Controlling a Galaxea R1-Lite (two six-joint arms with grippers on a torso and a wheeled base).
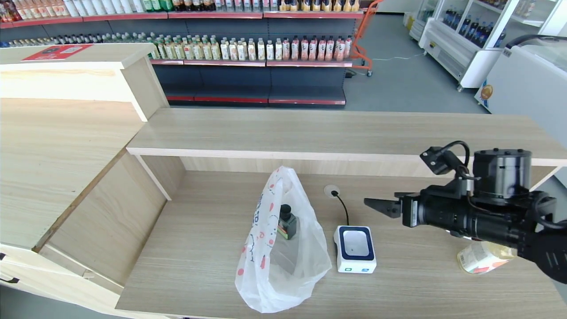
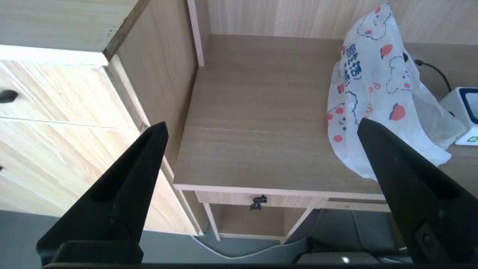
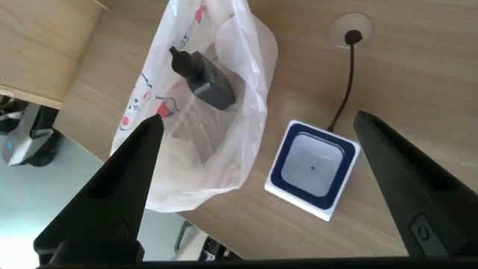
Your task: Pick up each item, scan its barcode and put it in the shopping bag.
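Observation:
A white plastic shopping bag [image 1: 266,266] with red prints stands open on the lower counter. Inside it sits a dark bottle [image 1: 287,222] with a black cap, also visible in the right wrist view as the dark bottle [image 3: 203,76] in the bag [image 3: 239,142]. The white-and-blue scanner [image 1: 355,248] lies just right of the bag. My right gripper [image 1: 377,205] hangs open and empty above the scanner [image 3: 314,168], right of the bag. A pale labelled bottle [image 1: 482,258] lies under the right arm, partly hidden. My left gripper [image 2: 261,194] is open and empty off the counter's front left corner, with the bag [image 2: 373,82] beyond it.
A black cable runs from the scanner to a round grommet [image 1: 332,191] in the counter. A raised wooden shelf [image 1: 336,133] borders the back, and a side counter [image 1: 57,150] stands at the left. Bare counter surface [image 1: 412,288] lies in front of the scanner.

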